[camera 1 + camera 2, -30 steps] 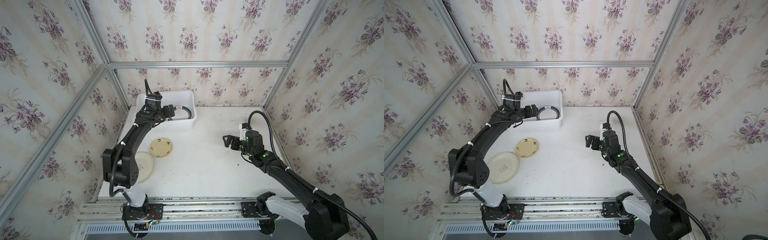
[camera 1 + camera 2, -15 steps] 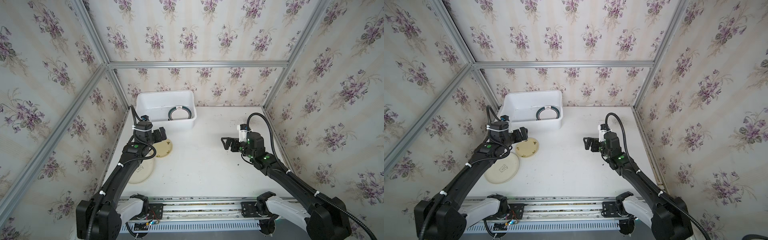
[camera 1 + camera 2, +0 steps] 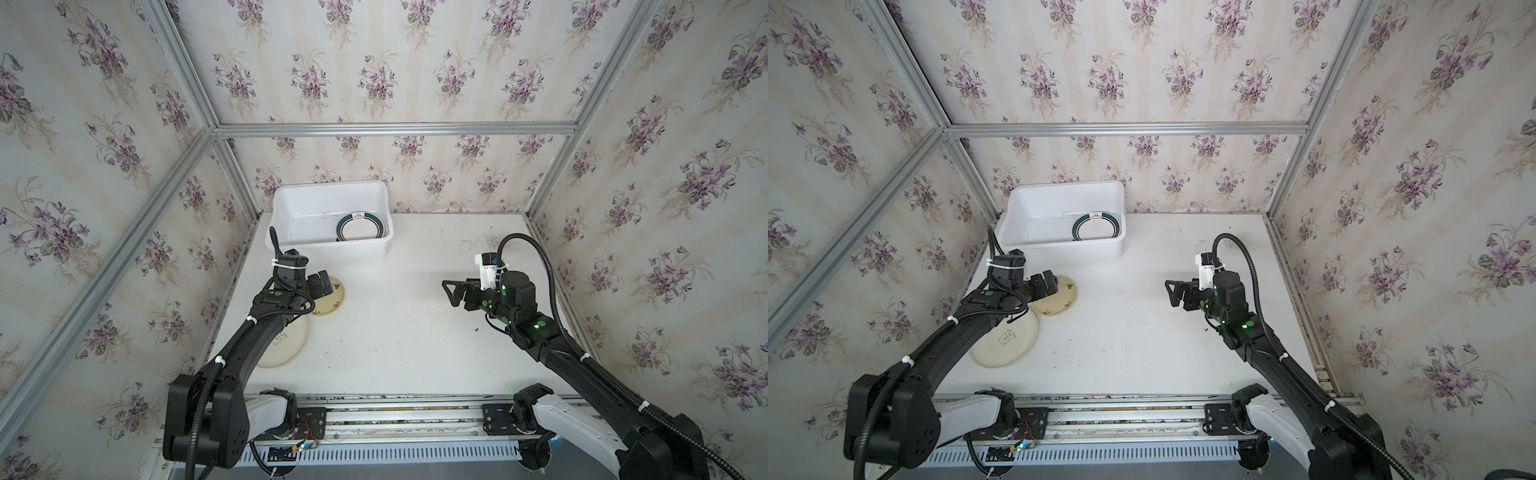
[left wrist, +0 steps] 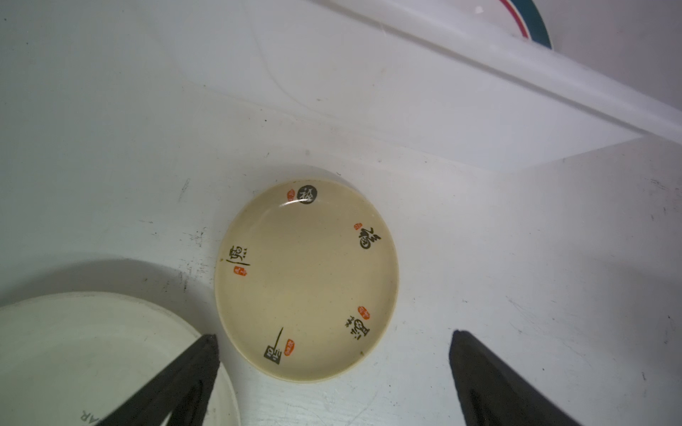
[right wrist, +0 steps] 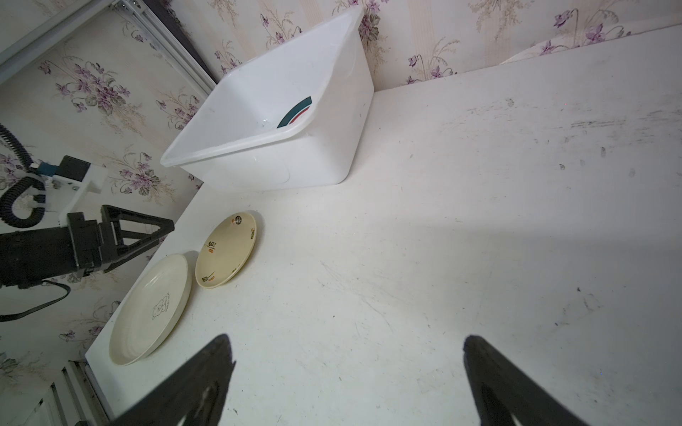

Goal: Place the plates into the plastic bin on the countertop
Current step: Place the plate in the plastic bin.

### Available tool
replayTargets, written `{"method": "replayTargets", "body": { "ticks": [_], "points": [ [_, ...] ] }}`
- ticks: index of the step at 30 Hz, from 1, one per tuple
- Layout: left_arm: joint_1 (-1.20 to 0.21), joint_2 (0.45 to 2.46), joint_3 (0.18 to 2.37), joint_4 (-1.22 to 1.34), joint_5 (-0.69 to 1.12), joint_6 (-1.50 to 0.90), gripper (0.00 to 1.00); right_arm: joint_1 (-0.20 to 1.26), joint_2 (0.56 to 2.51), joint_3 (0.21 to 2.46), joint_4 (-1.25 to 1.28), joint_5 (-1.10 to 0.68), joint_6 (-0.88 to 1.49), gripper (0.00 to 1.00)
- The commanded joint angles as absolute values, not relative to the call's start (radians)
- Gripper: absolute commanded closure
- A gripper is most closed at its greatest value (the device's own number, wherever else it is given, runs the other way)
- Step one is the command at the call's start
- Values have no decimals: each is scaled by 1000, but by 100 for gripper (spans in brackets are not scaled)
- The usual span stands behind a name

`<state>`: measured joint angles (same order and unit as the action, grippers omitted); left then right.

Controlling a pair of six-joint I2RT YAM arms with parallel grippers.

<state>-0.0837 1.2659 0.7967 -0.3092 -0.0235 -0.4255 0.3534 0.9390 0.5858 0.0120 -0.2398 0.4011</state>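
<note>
In both top views the left gripper (image 3: 322,284), wide open and empty, is hovering over the small cream plate (image 3: 335,297) near the plastic bin (image 3: 328,250). The right gripper (image 3: 452,291), likewise open and empty, is hanging well apart. The left wrist view is showing that plate lying just ahead of the jaws, between their lines.

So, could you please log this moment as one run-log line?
left gripper: open, over small cream plate | right gripper: open, empty | plastic bin: holds green-rimmed plate | countertop: large cream plate beside small one
</note>
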Motion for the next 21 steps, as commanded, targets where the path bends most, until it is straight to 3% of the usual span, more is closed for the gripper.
{"method": "replayTargets", "body": {
  "ticks": [1,21],
  "points": [
    [-48,1307,782,-261,26,-424,0,355,928,584,29,-253,406,0],
    [101,1502,806,-146,185,-393,0,354,920,643,-55,-242,388,1]
  ]
}}
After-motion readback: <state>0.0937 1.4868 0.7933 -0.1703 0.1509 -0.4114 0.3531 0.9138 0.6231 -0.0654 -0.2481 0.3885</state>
